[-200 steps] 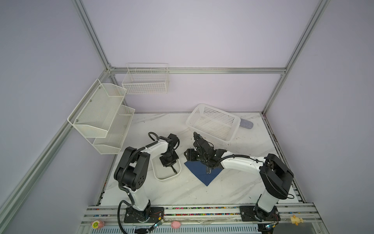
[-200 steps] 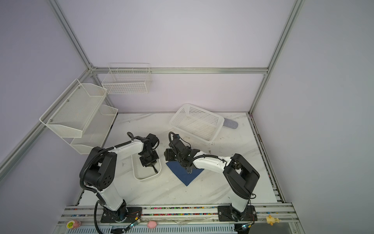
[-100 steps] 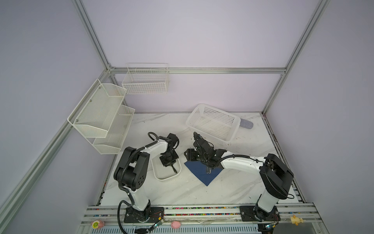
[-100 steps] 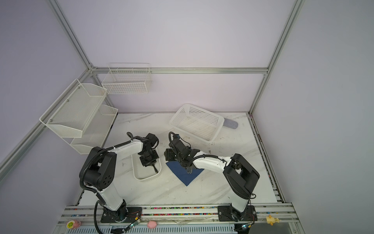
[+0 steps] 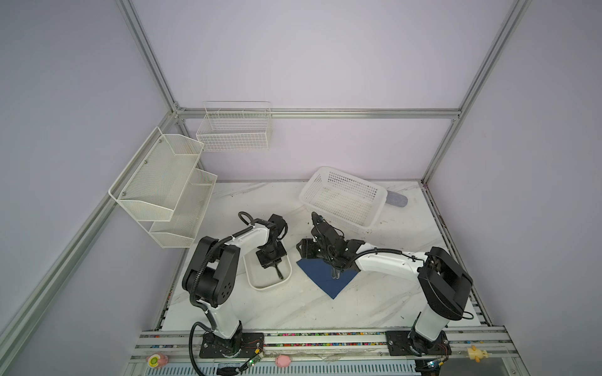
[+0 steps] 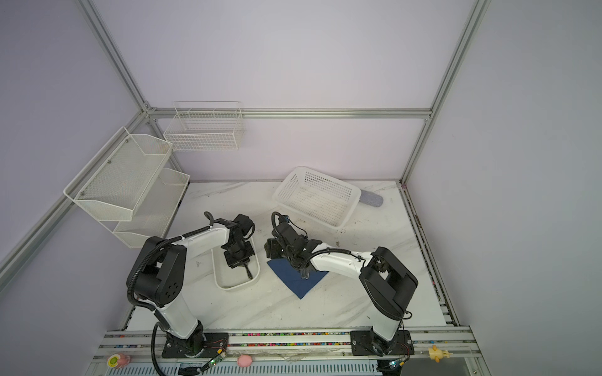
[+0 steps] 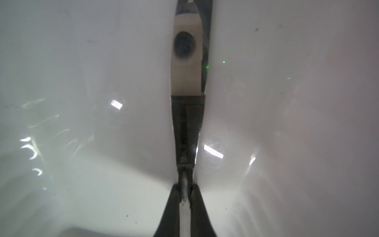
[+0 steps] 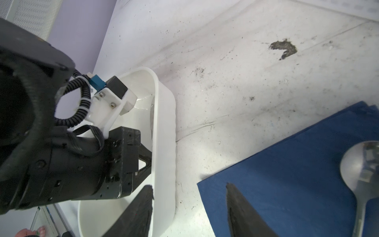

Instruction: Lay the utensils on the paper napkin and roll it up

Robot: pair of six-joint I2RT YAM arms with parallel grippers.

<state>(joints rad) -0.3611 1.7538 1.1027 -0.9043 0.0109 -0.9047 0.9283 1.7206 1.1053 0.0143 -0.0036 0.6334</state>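
One navy paper napkin [image 5: 322, 280], one white dish [image 5: 264, 288], one spoon [image 8: 361, 170], one other slim metal utensil [image 7: 187, 127], one perforated basket [image 5: 342, 198], one wire basket [image 5: 234, 140], one two-tier mesh shelf [image 5: 159, 182], one grey-blue case [image 5: 396, 199]

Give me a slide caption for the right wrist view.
Spoon lies on the navy napkin while the left arm reaches into the white dish.

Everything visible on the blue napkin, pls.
The paper napkin is navy, thin and matte, square, lying flat on the marble tabletop, turned corner-on. Stacked plies show at one corner in the right wrist view. A silver spoon rests on it. It sits beside the white dish, not touching; the right arm hides its far part.
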